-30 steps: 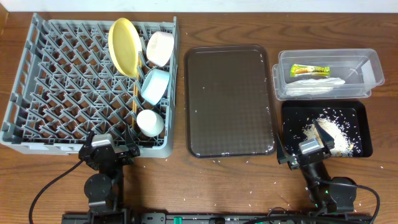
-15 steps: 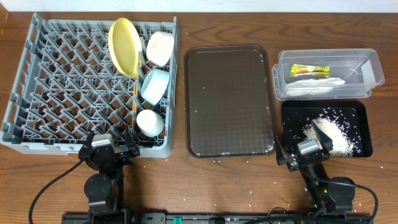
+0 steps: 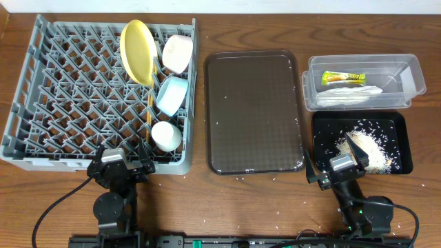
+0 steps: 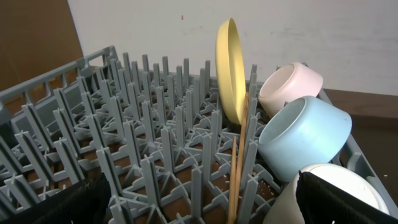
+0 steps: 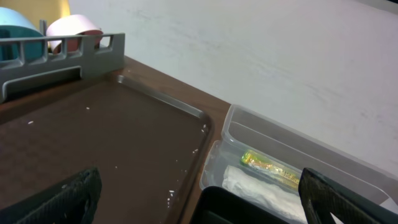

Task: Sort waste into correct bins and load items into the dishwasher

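The grey dishwasher rack (image 3: 27,62) holds a yellow plate (image 3: 136,49) on edge, a pale pink bowl (image 3: 177,53), a light blue bowl (image 3: 171,95), a white cup (image 3: 166,136) and two chopsticks (image 3: 149,110). A green-and-yellow wrapper (image 3: 344,77) and a white napkin (image 3: 348,93) lie in the clear tub (image 3: 413,72). Rice (image 3: 365,146) is heaped in the black tray (image 3: 324,124). My left gripper (image 3: 120,164) hangs open at the rack's near edge (image 4: 199,205). My right gripper (image 3: 335,160) is open and empty at the black tray's near left corner (image 5: 205,202).
A flat dark brown serving tray (image 3: 255,110) lies between the rack and the bins, with a few stray rice grains on it. More grains are scattered on the wooden table (image 3: 275,207) near the front edge.
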